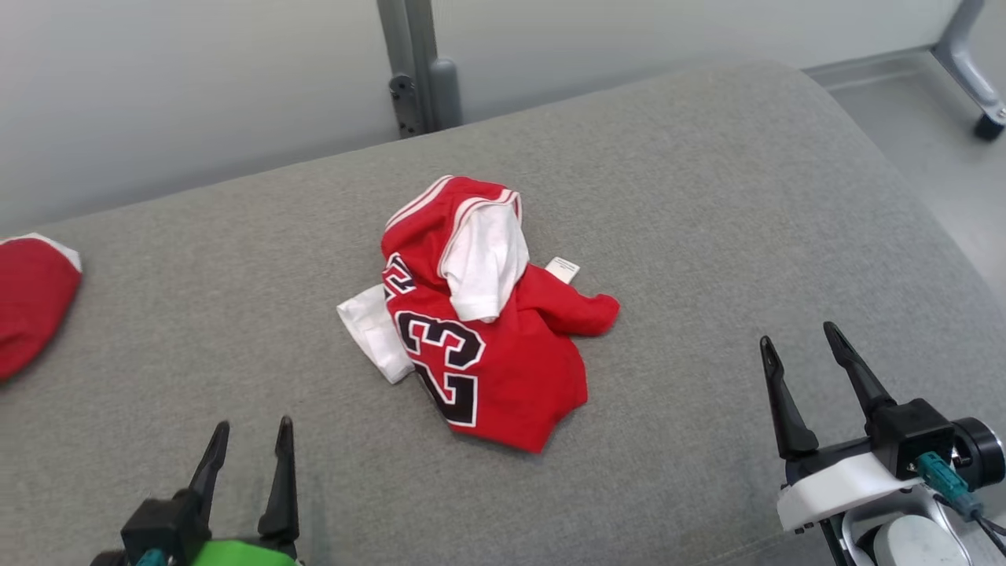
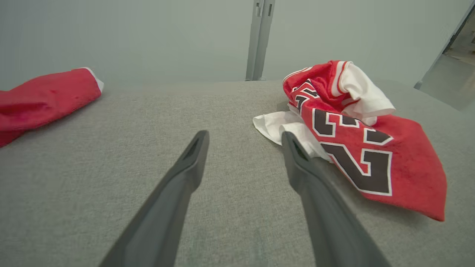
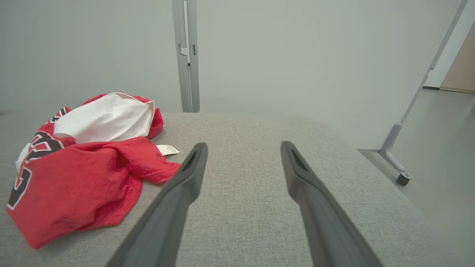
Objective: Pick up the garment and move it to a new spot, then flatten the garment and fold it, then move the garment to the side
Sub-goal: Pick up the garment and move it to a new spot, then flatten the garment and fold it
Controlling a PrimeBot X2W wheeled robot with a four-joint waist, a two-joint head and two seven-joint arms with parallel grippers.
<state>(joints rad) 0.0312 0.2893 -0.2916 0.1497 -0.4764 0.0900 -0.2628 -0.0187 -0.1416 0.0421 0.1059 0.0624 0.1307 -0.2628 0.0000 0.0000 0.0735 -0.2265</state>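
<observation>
Surface: a grey padded cushion [image 1: 707,196] carries the garment [image 1: 503,354] near its middle, and a second red cloth [image 1: 27,299] lies well apart at its left edge.
Garment: a red jersey, crumpled in a heap. A black number 23 edged in white faces up, a white sleeve is folded over the top, and more white fabric sticks out on the left side.
Label: a small white tag [image 1: 563,269] lies flat on the cushion, just beside the garment's far right side (its print is too small to read).
Cut off: the second red cloth runs out of the head view, so its full shape cannot be told. Further lettering above the 23 is folded under and unreadable.
Background: a grey metal post [image 1: 416,71] stands behind the cushion, and a frame leg on a castor [image 1: 986,122] stands on the floor to the right.
Left gripper [image 1: 253,424]: low at the near left, fingers spread wide and pointing across the cushion, nothing between them. In the left wrist view its right finger overlaps the white fabric, and contact cannot be told.
Right gripper [image 1: 798,333]: near right of the garment, fingers wide apart and holding nothing, clear of the cloth.
</observation>
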